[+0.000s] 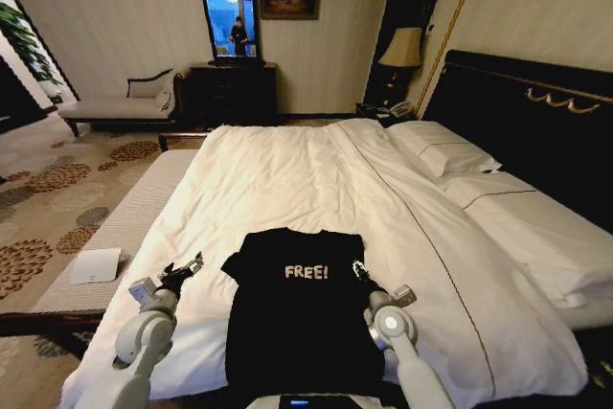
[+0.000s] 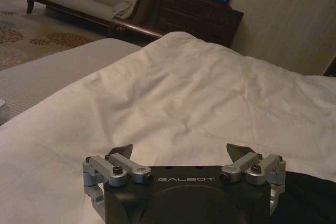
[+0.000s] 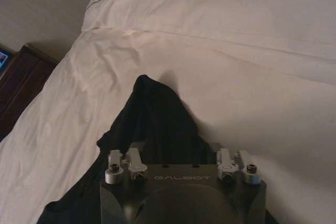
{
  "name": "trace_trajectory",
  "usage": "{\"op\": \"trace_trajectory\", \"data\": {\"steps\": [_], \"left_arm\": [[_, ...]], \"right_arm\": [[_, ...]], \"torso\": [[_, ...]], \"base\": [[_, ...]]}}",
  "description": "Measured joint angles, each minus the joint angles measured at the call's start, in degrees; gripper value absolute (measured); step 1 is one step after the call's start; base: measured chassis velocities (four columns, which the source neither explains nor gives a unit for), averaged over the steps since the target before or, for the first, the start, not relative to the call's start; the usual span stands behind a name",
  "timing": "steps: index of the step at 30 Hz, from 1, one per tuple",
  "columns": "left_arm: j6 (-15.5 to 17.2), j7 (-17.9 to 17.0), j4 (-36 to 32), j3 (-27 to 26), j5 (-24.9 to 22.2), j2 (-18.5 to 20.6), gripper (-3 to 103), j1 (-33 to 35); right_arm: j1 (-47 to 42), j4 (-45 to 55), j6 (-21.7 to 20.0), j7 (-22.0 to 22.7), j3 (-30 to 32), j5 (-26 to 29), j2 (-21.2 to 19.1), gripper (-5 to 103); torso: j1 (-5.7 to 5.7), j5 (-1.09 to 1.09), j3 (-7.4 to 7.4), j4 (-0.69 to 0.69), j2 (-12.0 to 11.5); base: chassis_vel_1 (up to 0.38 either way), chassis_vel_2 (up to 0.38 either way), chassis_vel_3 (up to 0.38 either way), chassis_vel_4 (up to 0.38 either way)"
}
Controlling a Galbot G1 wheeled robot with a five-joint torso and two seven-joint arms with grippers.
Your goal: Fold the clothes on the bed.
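Note:
The clothes are one black T-shirt [image 1: 297, 308] with white "FREE!" lettering, lying flat on the white duvet [image 1: 287, 179] of the bed near its front edge. My left gripper [image 1: 184, 268] hovers open over bare duvet just left of the shirt's left sleeve. In the left wrist view that gripper [image 2: 180, 150] has its fingers spread wide, with a corner of the shirt [image 2: 310, 198] beside it. My right gripper [image 1: 360, 271] sits at the shirt's right sleeve. In the right wrist view it [image 3: 178, 153] stands open over the bunched black sleeve [image 3: 152, 114], finger joints silver against the fabric.
Pillows [image 1: 450, 150] and a dark headboard [image 1: 536, 112] lie to the right. A grey bench [image 1: 124, 217] runs along the bed's left side with a white card [image 1: 96, 265] on it. A chaise [image 1: 120, 102], dresser [image 1: 233, 93] and lamp [image 1: 402, 50] stand at the far wall.

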Motion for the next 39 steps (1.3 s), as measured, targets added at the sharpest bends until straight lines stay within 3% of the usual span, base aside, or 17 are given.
{"op": "trace_trajectory", "data": {"steps": [6,9,17,29,39], "left_arm": [[0.00,-0.16,-0.36,-0.50,0.04,-0.10,100,0.70],[-0.02,-0.34,-0.72,-0.63,0.07,-0.33,100,0.97],[-0.03,-0.65,-1.37,-0.67,0.11,-0.66,100,1.00],[-0.04,-0.79,-2.52,-0.76,0.46,-0.91,100,1.77],[-0.06,-0.83,-3.38,-0.65,0.16,-0.97,100,2.05]], "right_arm": [[-0.57,0.01,0.07,-0.15,0.01,-0.72,-0.05,43],[-0.97,0.25,0.10,-0.11,-0.05,-1.36,-0.06,27],[-2.31,1.47,0.10,0.10,-0.03,-1.73,-0.37,2],[-0.81,1.53,-0.11,0.34,1.27,-3.73,-3.22,0],[4.30,-3.44,-1.40,1.11,1.86,-3.56,-14.17,0]], "torso": [[0.00,0.00,0.00,0.00,0.00],[0.00,0.00,0.00,0.00,0.00],[0.00,0.00,0.00,0.00,0.00],[0.00,0.00,0.00,0.00,0.00],[0.00,0.00,0.00,0.00,0.00]], "base": [[0.000,0.000,0.000,0.000],[0.000,0.000,0.000,0.000],[0.000,0.000,0.000,0.000],[0.000,0.000,0.000,0.000],[0.000,0.000,0.000,0.000]]}}
